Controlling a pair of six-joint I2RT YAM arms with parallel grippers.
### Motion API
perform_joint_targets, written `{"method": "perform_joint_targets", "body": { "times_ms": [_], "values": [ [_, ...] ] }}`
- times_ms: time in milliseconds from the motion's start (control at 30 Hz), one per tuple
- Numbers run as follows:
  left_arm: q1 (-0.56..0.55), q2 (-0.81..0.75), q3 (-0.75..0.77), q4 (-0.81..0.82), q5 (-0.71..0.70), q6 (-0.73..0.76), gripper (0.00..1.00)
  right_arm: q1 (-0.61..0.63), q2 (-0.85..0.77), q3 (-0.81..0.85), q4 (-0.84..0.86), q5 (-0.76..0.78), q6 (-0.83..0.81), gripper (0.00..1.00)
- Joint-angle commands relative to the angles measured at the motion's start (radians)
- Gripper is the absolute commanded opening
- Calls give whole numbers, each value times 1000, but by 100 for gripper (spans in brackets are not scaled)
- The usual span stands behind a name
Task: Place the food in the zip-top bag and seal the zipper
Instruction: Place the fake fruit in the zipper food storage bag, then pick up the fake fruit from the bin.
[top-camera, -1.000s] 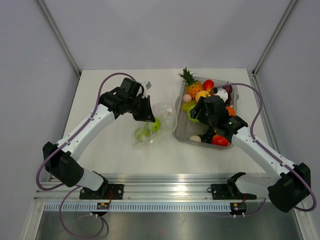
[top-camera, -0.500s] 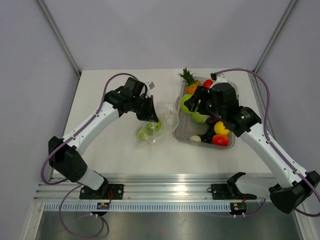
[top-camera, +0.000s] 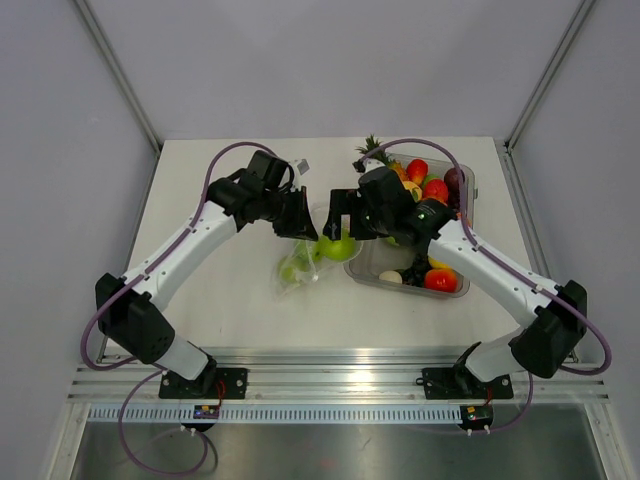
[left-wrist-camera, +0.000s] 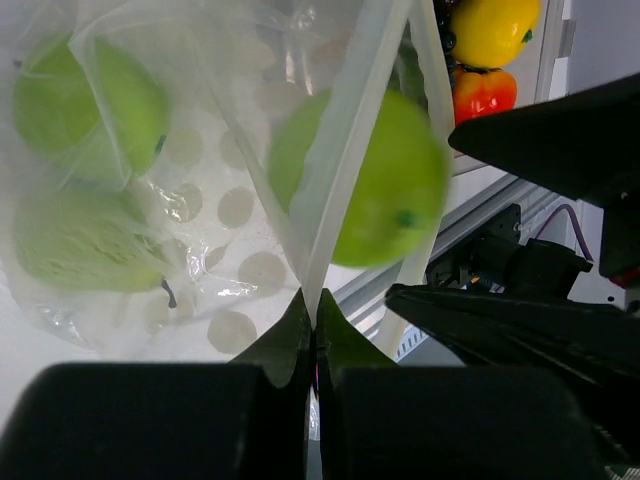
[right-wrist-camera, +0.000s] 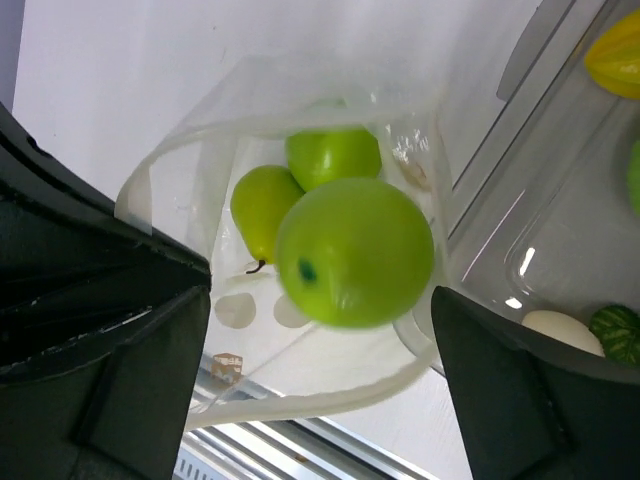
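Observation:
The clear zip-top bag (top-camera: 298, 268) lies left of the tray with its mouth held up. My left gripper (top-camera: 299, 228) is shut on the bag's mouth edge (left-wrist-camera: 345, 150), its fingertips (left-wrist-camera: 312, 300) pinching the strip. Two green fruits (left-wrist-camera: 85, 100) lie inside the bag. My right gripper (top-camera: 341, 222) is open over the mouth. A green apple (right-wrist-camera: 355, 250) sits blurred between its spread fingers (right-wrist-camera: 150, 340), touching neither, just inside the bag's rim (right-wrist-camera: 300, 395). The same apple shows in the top view (top-camera: 337, 247) and the left wrist view (left-wrist-camera: 375, 180).
The rigid clear tray (top-camera: 365, 268) stands right of the bag with red, yellow and dark pieces (top-camera: 430, 188) and a pineapple (top-camera: 372, 150). A white egg shape (right-wrist-camera: 560, 330) lies in the tray's near corner. The aluminium rail (top-camera: 340, 385) runs along the near edge.
My right arm lifted a green apple out of the tray and swung left over the bag mouth; its fingers now stand open with the apple loose. My left gripper kept its hold.

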Motion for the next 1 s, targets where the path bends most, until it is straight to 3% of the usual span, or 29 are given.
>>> {"method": "perform_joint_targets", "body": {
  "times_ms": [0,167,233,333,400,567,967],
  "values": [
    [-4,-43,52,2,7,15,0,13,-13,81,-3,33,-29,100],
    [-4,-37,39,3,0,18,0,6,-93,35,-9,226,-19,99],
    [-4,-37,36,3,-5,20,0,-12,-140,-17,-13,343,-14,89],
    [-4,-38,36,1,-5,21,0,-107,-149,-101,-27,391,-19,83],
    [-4,-41,35,1,-7,21,0,-153,-131,-146,-12,417,-61,83],
    [-3,-37,35,1,-5,20,0,-161,-24,-204,34,490,-222,100],
    [-3,-29,36,-8,-14,29,0,-196,214,-195,244,529,-407,100]
  ]
}}
